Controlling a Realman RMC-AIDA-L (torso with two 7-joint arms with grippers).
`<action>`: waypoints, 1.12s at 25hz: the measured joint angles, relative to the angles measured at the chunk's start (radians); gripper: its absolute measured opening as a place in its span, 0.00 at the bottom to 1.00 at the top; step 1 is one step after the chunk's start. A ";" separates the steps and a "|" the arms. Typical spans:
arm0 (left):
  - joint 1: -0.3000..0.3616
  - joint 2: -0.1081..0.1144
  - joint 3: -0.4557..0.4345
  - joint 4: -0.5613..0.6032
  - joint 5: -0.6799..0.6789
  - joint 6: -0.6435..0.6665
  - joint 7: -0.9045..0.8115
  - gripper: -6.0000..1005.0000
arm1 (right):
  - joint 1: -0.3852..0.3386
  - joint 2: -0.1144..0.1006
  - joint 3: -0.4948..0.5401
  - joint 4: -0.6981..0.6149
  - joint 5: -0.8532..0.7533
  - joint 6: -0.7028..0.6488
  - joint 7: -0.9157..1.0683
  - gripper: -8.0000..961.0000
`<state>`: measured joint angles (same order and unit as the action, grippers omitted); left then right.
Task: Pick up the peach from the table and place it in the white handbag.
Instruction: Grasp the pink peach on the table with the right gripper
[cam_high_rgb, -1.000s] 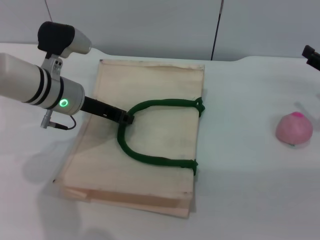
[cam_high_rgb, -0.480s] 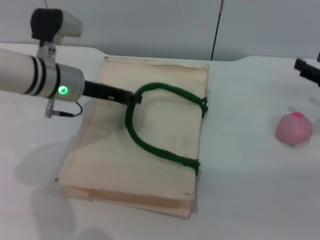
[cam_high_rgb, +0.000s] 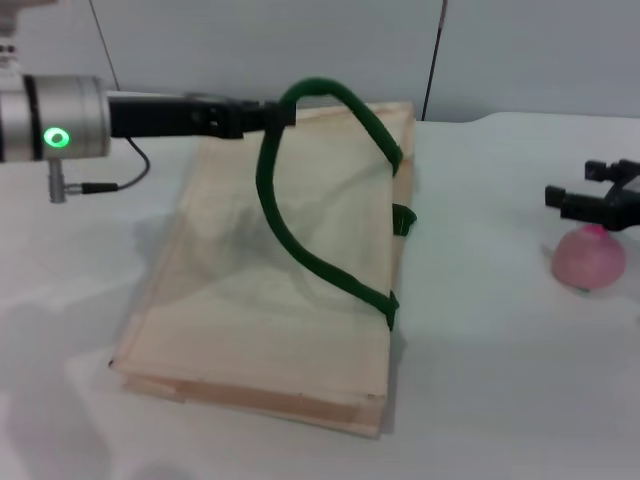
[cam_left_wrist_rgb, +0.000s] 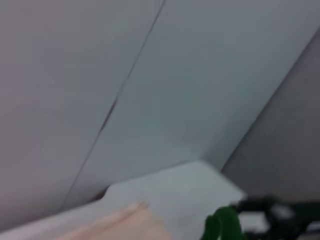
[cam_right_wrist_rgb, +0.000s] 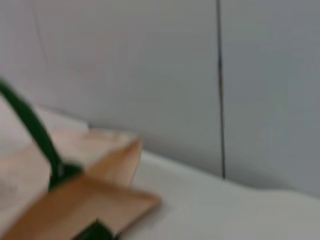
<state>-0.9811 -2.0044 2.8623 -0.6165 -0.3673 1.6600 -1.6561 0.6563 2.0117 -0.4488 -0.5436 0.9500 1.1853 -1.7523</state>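
The white handbag (cam_high_rgb: 270, 300) lies flat on the table (cam_high_rgb: 480, 330), mouth toward the right. My left gripper (cam_high_rgb: 272, 115) is shut on the upper dark-green handle (cam_high_rgb: 290, 240) and holds it well above the bag, so the top panel lifts. The second handle (cam_high_rgb: 402, 217) stays low at the mouth. The peach (cam_high_rgb: 588, 258) sits on the table at the far right. My right gripper (cam_high_rgb: 598, 192) hovers open just above and behind the peach, not touching it. The right wrist view shows the raised bag mouth (cam_right_wrist_rgb: 95, 195) and a handle (cam_right_wrist_rgb: 32, 127). The left wrist view shows the handle (cam_left_wrist_rgb: 222, 226).
A grey wall (cam_high_rgb: 300, 50) with a dark vertical seam (cam_high_rgb: 432, 70) stands behind the table's far edge. A cable (cam_high_rgb: 110, 183) hangs from my left wrist over the table at the left.
My left gripper has risen and moved back with the green handle, pulling the bag's top panel up. My right gripper has come in from the right and down toward the peach.
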 joint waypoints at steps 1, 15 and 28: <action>0.007 0.006 0.000 -0.002 -0.026 0.036 0.002 0.12 | 0.004 0.000 0.000 -0.005 -0.025 0.001 0.012 0.83; 0.047 0.049 0.000 -0.003 -0.210 0.257 -0.003 0.12 | 0.016 0.001 -0.002 -0.041 -0.229 -0.019 0.125 0.83; 0.065 0.058 0.000 -0.006 -0.268 0.277 -0.006 0.12 | 0.022 0.004 -0.002 -0.044 -0.275 -0.020 0.147 0.81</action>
<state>-0.9165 -1.9464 2.8624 -0.6225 -0.6348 1.9367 -1.6624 0.6787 2.0157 -0.4510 -0.5875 0.6754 1.1657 -1.6050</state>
